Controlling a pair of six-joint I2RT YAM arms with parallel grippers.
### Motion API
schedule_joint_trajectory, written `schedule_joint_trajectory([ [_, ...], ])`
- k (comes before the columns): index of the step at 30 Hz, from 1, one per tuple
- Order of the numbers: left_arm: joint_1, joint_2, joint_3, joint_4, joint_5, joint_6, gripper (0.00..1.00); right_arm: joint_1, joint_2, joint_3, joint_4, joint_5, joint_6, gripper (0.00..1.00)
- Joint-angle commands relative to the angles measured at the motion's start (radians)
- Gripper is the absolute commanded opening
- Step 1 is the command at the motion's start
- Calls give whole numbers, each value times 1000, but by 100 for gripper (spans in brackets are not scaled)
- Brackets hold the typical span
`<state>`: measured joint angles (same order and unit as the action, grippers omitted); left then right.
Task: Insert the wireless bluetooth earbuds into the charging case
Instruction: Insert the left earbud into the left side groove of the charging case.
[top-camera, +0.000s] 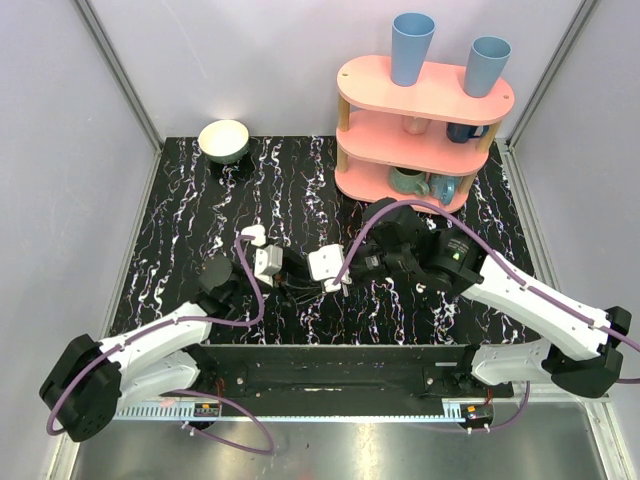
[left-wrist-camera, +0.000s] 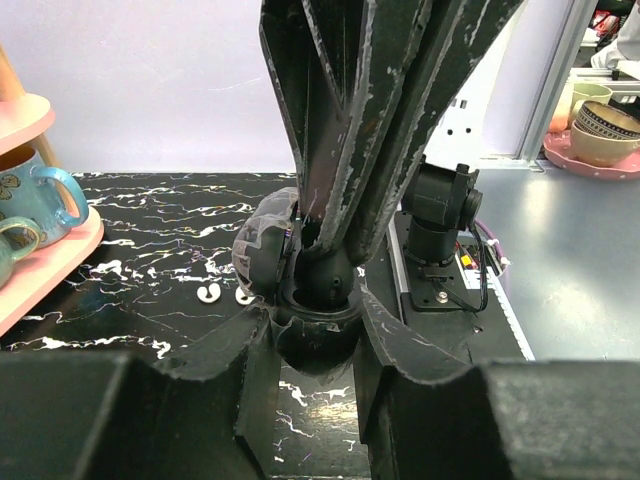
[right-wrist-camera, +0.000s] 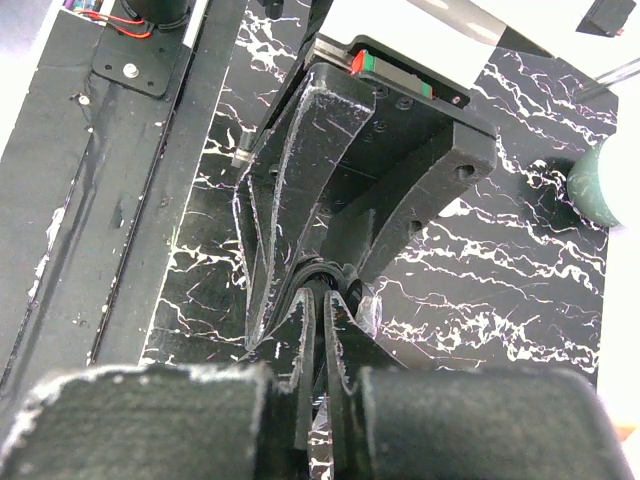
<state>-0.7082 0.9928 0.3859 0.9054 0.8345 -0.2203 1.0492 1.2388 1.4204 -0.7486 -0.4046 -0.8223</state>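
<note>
Black bench (top-camera: 190, 230) veined in white, closed in at the back and sides by pale lilac panels (top-camera: 250, 60) set between aluminium posts (top-camera: 120, 75). Beyond the right pincer (right-wrist-camera: 322, 320), toward the back corner, stands a pink three-tier shelf (top-camera: 425, 95) with two blue cups (top-camera: 411, 45) on top and mugs (top-camera: 408, 181) on the tiers below. Well beyond the left pincer (left-wrist-camera: 315, 315), at the back edge, sits a cream-lined bowl (top-camera: 224, 140). The light is even and soft. Nearer than both pincers, past the bench edge, lies a grey surface (top-camera: 330, 450).
</note>
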Motion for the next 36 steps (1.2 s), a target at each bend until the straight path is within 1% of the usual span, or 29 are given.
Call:
schedule_joint_trajectory([
  [1,-4,-37,41,35,24,22,0,14,5,28,-31,7,-18,0],
  [6,-5,-45,45,43,32,21,0,20,24,26,-29,-23,-21,0],
  [17,-7,-37,33,92,14,-1,0,35,45,8,-15,4,-15,0],
  [19,-7,-40,31,93,5,-1,0,35,41,5,0,12,-11,4],
  [21,-7,-39,31,93,0,2,0,37,34,0,11,18,-8,11],
  [23,-7,-39,30,93,-8,2,0,38,28,-1,25,29,2,14],
  [24,-7,-39,30,93,-9,2,0,38,24,-1,28,30,0,20],
  [25,-7,-39,30,92,-9,4,0,37,19,-5,43,42,3,29],
  [26,-7,-39,28,90,-15,4,0,37,16,-12,55,47,5,32],
  [27,-7,-37,27,90,-14,4,0,38,4,-18,66,50,5,33],
  [29,-7,-37,25,89,-15,6,0,38,-16,-37,106,53,-1,40],
  [30,-7,-37,25,89,-15,6,0,38,-25,-44,120,55,-1,42],
  [36,-7,-45,18,72,-34,21,0,38,-97,-100,250,52,-5,46],
])
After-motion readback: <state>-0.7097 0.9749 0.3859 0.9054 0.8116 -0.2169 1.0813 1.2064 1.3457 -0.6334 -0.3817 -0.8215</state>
